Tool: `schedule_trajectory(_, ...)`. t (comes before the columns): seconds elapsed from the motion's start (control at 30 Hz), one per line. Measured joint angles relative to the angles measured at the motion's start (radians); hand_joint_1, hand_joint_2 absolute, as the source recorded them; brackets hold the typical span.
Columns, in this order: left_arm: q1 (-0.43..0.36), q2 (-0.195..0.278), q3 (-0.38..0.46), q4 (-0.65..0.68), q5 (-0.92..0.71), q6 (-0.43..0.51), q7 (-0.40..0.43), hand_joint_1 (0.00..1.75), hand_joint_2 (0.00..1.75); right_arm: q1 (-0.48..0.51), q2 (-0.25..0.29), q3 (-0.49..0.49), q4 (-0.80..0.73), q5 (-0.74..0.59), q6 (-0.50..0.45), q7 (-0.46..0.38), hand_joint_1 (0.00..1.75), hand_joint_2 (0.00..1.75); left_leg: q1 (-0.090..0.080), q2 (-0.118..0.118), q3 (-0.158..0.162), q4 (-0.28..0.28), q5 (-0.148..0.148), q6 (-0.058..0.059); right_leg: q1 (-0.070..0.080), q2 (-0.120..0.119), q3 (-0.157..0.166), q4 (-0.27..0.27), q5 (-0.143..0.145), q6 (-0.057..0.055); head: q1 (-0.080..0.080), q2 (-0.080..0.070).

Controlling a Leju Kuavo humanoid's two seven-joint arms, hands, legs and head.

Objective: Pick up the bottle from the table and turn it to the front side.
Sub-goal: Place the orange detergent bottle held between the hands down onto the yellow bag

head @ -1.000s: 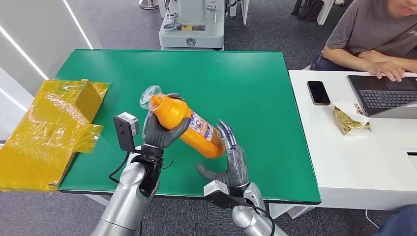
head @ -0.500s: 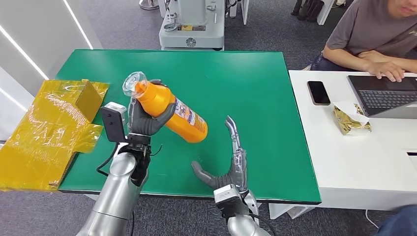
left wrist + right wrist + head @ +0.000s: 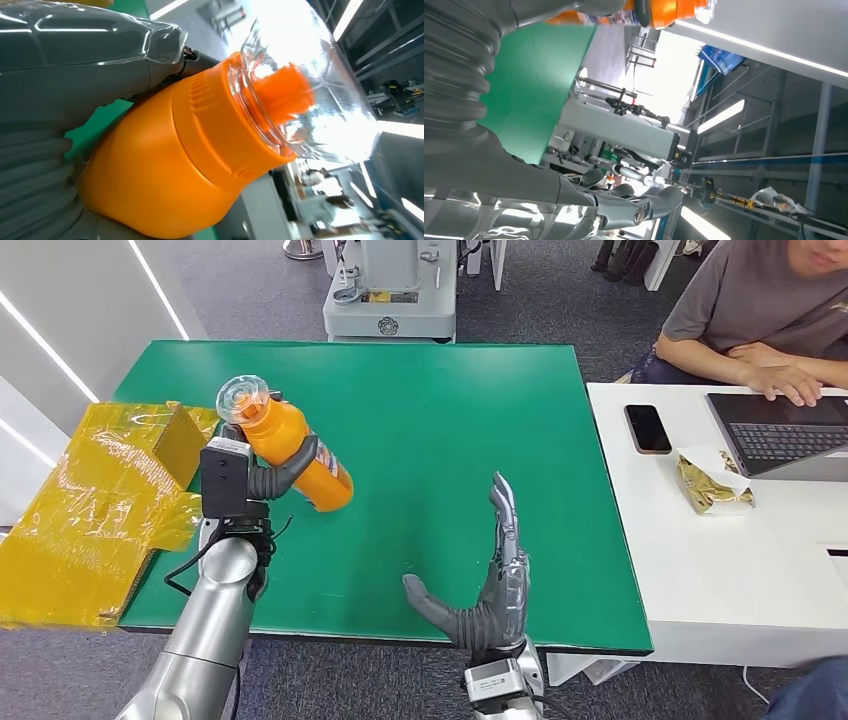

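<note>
Orange plastic with a clear domed cap: the bottle (image 3: 290,445) is up off the green desk (image 3: 450,410), held tilted over its left part, cap end pointing up and away from the robot and base slanting down toward the middle. The left hand (image 3: 272,478) has it round the body just below the shoulder, dark fingers (image 3: 300,457) wrapped firmly over the orange side, and the left wrist view shows a finger by the shoulder near the ribbed collar. From where I stand the label is not facing up, so I would judge the turning is under way and not finished. To do it well, the wrist should roll slowly with the grip kept snug, because the smooth plastic could slip and the weight hangs out toward the base; keeping the bottle over the desk means a drop would be harmless. The right hand (image 3: 492,585) stands near the front edge of the desk, well apart from the bottle, palm upright, fingers straight and spread with the thumb out to the side, holding nothing. It looks ready to steady the base if the bottle is brought back toward it. A yellow wrapped box (image 3: 100,500) lies just beside the desk's left edge.
</note>
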Motion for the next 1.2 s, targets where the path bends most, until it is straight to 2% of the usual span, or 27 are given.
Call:
schedule_trajectory(0.17, -0.049, 0.076, -0.001, 0.079, -0.259, 0.196, 0.114, 1.75, 1.75, 0.024, -0.007, -0.009, -0.009, -0.04, 0.0, 0.0, 0.0, 1.75, 0.0, 0.002, 0.0, 0.0, 0.0, 0.0, 0.0, 0.002, 0.0, 0.0, 0.0, 0.0, 0.0, 0.0)
schedule_trajectory(0.23, -0.072, 0.109, -0.003, 0.11, -0.359, 0.23, 0.161, 1.75, 1.75, 0.028, -0.01, -0.009, -0.01, -0.056, 0.0, 0.0, 0.0, 1.75, 0.0, 0.002, 0.0, 0.0, 0.0, 0.0, 0.0, 0.002, -0.001, 0.001, 0.0, 0.0, 0.0, 0.0)
schedule_trajectory(0.3, -0.093, 0.14, -0.013, 0.134, -0.451, 0.219, 0.208, 1.75, 1.75, 0.031, -0.012, -0.009, -0.01, -0.06, 0.0, -0.001, 0.0, 1.75, 0.0, 0.002, 0.0, 0.0, 0.0, 0.0, 0.0, 0.002, -0.001, 0.001, 0.0, 0.0, 0.0, 0.0)
schedule_trajectory(0.43, -0.144, 0.21, -0.063, 0.187, -0.612, 0.126, 0.282, 1.75, 1.75, 0.035, -0.012, -0.009, -0.012, -0.06, 0.0, -0.001, 0.0, 1.75, 0.0, 0.003, 0.0, 0.0, 0.0, 0.0, 0.0, 0.004, -0.001, 0.001, 0.0, 0.0, 0.0, 0.0)
schedule_trajectory(0.57, -0.194, 0.274, -0.118, 0.235, -0.691, -0.002, 0.282, 1.75, 1.75, 0.042, -0.012, -0.012, -0.017, -0.061, 0.0, -0.001, 0.0, 1.75, 0.0, 0.003, 0.001, 0.0, 0.0, -0.001, 0.0, 0.004, -0.001, 0.001, 0.0, -0.001, 0.0, 0.0)
schedule_trajectory(0.63, -0.221, 0.306, -0.15, 0.255, -0.72, -0.082, 0.254, 1.75, 1.75, 0.048, -0.014, -0.014, -0.028, -0.063, 0.0, -0.001, 0.0, 1.75, 0.0, 0.003, 0.0, 0.0, 0.0, -0.001, 0.0, 0.004, -0.001, 0.001, 0.0, -0.001, 0.0, 0.0)
schedule_trajectory(0.83, -0.305, 0.388, -0.252, 0.297, -0.738, -0.305, 0.101, 1.75, 1.75, 0.068, -0.028, -0.024, -0.072, -0.074, 0.0, -0.001, 0.0, 1.75, 0.0, 0.004, 0.0, 0.0, 0.0, -0.001, 0.0, 0.004, -0.001, 0.001, 0.0, -0.001, 0.0, 0.0)
schedule_trajectory(1.0, -0.357, 0.425, -0.313, 0.333, -0.719, -0.399, 0.057, 1.75, 1.75, 0.091, -0.032, -0.035, -0.108, -0.053, 0.0, 0.005, 0.0, 1.75, 0.0, 0.003, 0.0, 0.0, 0.0, -0.001, 0.0, 0.004, -0.001, 0.001, 0.0, -0.001, 0.0, 0.0)
schedule_trajectory(1.2, -0.409, 0.432, -0.369, 0.41, -0.703, -0.45, 0.058, 1.75, 1.75, 0.109, -0.032, -0.044, -0.141, -0.025, 0.0, 0.021, 0.0, 1.75, 0.0, 0.003, 0.0, 0.0, 0.0, -0.001, 0.0, 0.004, -0.001, 0.001, 0.0, -0.001, 0.0, 0.0)
